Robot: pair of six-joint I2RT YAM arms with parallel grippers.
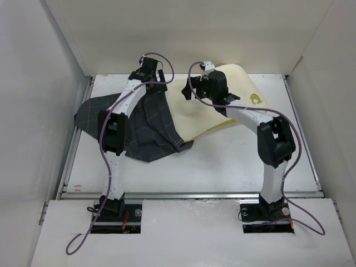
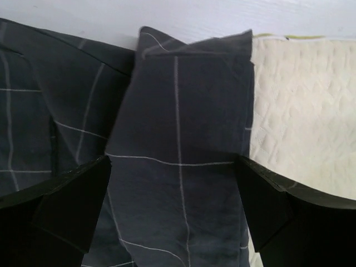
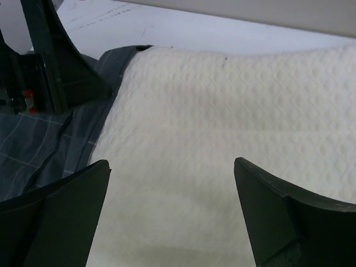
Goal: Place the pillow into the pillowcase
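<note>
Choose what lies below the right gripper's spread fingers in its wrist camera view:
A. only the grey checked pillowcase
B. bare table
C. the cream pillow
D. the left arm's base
C: the quilted cream pillow fills the space below the open right gripper, and the pillowcase shows only at the left edge of that view.

Bright, even light from above whitens the table, leaving only soft shadows beneath the arms. Wrist views are dimmer: near fingers look blurred and black (no detail), the pillow weave is fairly sharp
</note>
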